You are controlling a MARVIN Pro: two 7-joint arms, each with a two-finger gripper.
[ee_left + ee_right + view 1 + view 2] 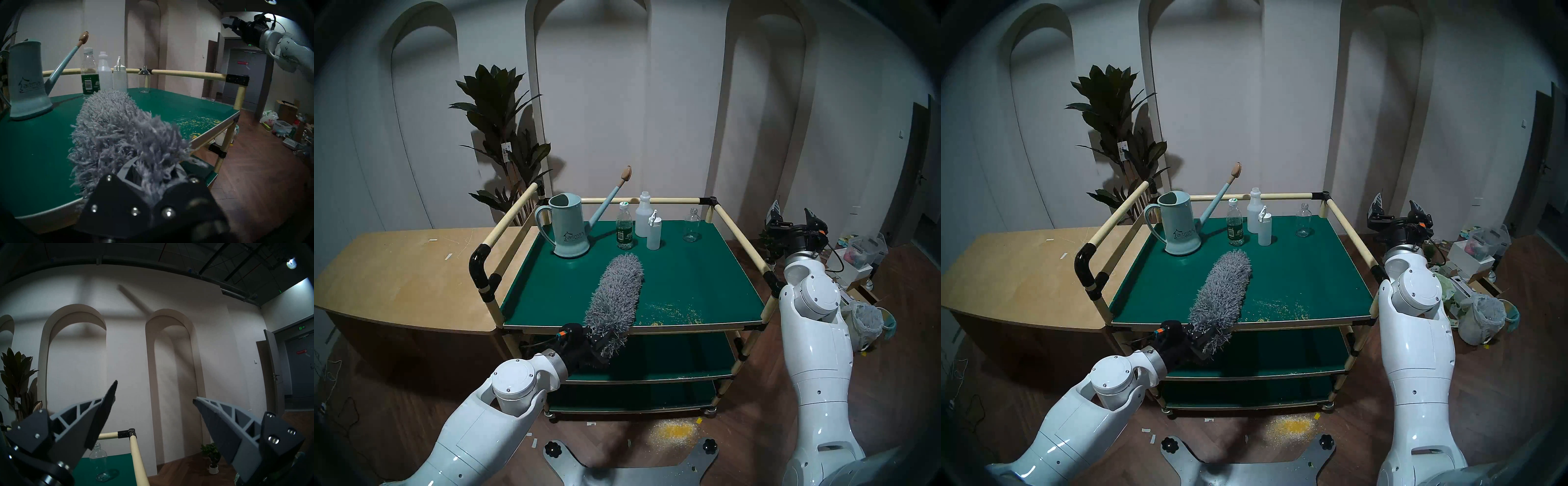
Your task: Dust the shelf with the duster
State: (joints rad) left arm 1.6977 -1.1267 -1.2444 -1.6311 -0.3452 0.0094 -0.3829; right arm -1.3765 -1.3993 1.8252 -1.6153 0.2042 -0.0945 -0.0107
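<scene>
Duster (616, 295) strands spill over the left end effector (597, 342), which is clamped tight on the short handle at the near edge of the shelf (687, 281); in the left wrist view the grey fingers (129, 171) are half buried in the fluff. From that grip the long shaggy grey brush reaches forward and a little rightward across the green top board, its body lying low over the surface (whether the strands actually press on the board cannot be told), its tip near the bottles at the back. Just to the right of the brush, along the near edge, lies a scatter of yellow crumbs (670, 314).

Along the back of the shelf stand a pale blue watering can (568, 230) with a long spout, a clear water bottle with a green label (624, 230), a white plastic bottle (643, 215), a smaller white pump bottle (654, 232) and, apart to the right, an empty glass bottle (691, 226). Cream rails with black joints (677, 201) frame the back and sides.

The right end effector (792, 217) hangs in the air outside the right rail, pointing slightly upward, its two fingers spread wide with nothing between them. A tan bench (402, 271) stands against the cart's left side, a tall leafy plant (504, 112) behind it, and a patch of yellow powder (673, 432) lies on the wooden floor below.
</scene>
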